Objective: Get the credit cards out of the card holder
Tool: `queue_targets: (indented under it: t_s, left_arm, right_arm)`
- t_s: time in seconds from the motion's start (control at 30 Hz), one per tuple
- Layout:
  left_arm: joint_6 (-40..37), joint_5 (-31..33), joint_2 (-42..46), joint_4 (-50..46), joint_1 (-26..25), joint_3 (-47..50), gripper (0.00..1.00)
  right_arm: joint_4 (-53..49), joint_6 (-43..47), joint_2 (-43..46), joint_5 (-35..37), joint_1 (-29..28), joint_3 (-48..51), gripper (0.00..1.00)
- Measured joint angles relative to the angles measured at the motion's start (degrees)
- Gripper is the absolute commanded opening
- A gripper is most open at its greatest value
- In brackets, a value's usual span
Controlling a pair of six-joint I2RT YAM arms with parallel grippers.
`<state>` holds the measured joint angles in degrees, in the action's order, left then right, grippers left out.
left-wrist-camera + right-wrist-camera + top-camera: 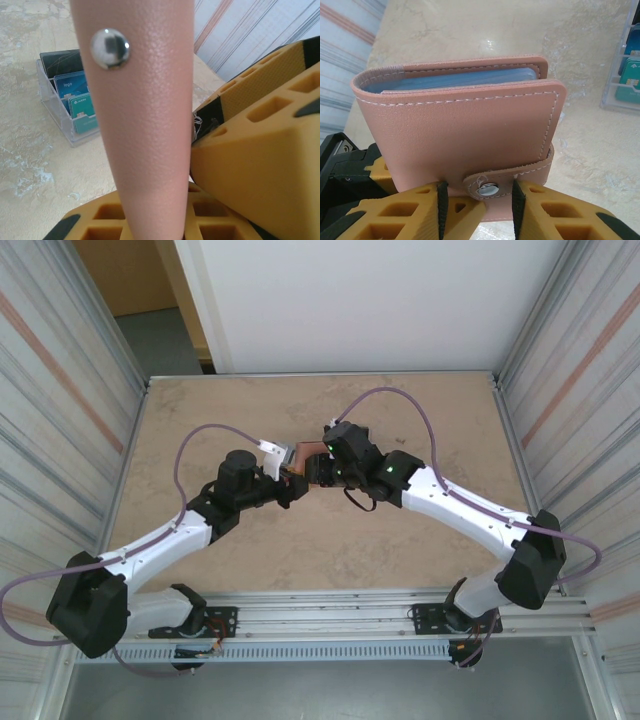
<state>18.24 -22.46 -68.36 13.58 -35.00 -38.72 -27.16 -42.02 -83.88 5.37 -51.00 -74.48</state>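
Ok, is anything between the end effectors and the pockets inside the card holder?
Yes. The card holder is folded shut, so its cover blocks the blue-grey pockets, and the closing tab looks snapped across the open edge, sitting between the fingers of the right end effector. The tab likely has to be undone first.

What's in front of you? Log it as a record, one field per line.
card holder: salmon, folded shut, between the two hands
tab: snapped closed over the front
left hand: shut on the card holder
right hand: open, fingers either side of the tab's snap
credit cards: black, blue and teal, standing in a clear stand on the table
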Motion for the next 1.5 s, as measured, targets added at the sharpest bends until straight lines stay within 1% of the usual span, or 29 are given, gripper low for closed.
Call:
queue_targets:
  t_s: [0.07,0.23,0.57,1.27,1.5]
  left_arm:
    - [0.0,0.0,0.0,0.0,0.0,0.0,0.00]
    - [0.0,0.0,0.0,0.0,0.0,0.0,0.00]
    - [0.0,0.0,0.0,0.0,0.0,0.0,0.00]
    - [0.1,0.1,0.0,0.9,0.0,0.0,0.00]
    - [0.2,0.1,0.0,1.5,0.0,0.0,0.00]
  right_arm:
    - [0.1,0.0,-0.1,0.3,0.0,0.0,0.38]
    - [0.1,0.0,-0.2,1.1,0.0,0.0,0.30]
    - [0.1,0.0,-0.2,2.8,-0.4,0.0,0.19]
    - [0.1,0.0,0.8,3.7,-0.4,0.0,0.10]
    - [0.0,0.0,1.4,3.9,-0.4,0.0,0.06]
